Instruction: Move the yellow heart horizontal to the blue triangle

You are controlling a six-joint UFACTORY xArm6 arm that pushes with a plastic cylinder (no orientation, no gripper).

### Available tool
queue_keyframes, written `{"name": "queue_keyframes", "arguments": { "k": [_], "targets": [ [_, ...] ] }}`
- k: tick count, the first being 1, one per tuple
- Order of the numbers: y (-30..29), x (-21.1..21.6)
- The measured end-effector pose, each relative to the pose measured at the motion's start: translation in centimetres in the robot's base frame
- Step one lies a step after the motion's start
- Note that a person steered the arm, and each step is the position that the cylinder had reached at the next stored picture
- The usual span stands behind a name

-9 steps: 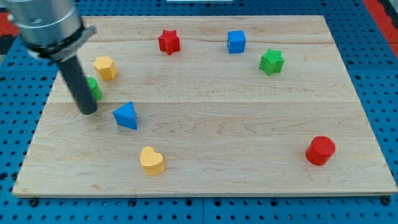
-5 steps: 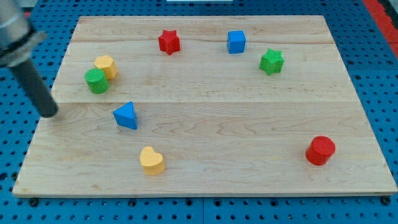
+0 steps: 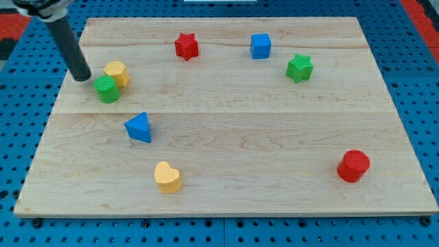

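The yellow heart (image 3: 167,177) lies near the view's bottom, left of centre. The blue triangle (image 3: 139,127) sits above it and slightly to the left. My tip (image 3: 81,76) is at the upper left of the board, just left of the green cylinder (image 3: 106,89) and the yellow hexagon (image 3: 116,73). It is well above and left of the blue triangle and far from the yellow heart, touching neither.
A red star (image 3: 186,46) and a blue cube (image 3: 260,46) lie near the view's top. A green star (image 3: 300,68) is at the upper right. A red cylinder (image 3: 354,165) is at the lower right. The wooden board (image 3: 274,137) rests on blue pegboard.
My tip swung left from beside the green cylinder to the board's left edge, then moved up and right to beside the green cylinder and yellow hexagon. Only the green cylinder moved, a little up and to the right.
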State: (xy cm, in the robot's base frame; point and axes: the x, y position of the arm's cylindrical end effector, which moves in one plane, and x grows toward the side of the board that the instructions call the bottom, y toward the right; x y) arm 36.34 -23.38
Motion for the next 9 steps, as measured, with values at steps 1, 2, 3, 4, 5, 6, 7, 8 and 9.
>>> {"name": "queue_keyframes", "arguments": {
  "k": [1, 2, 3, 4, 5, 6, 7, 8, 9],
  "targets": [
    [3.6, 2.8],
    [1.1, 3.4],
    [-0.2, 4.0],
    [-0.2, 7.0],
    [3.0, 7.1],
    [2.0, 8.6],
    [0.7, 17.7],
    [8.6, 21.6],
    [16.0, 23.0]
  ]
}}
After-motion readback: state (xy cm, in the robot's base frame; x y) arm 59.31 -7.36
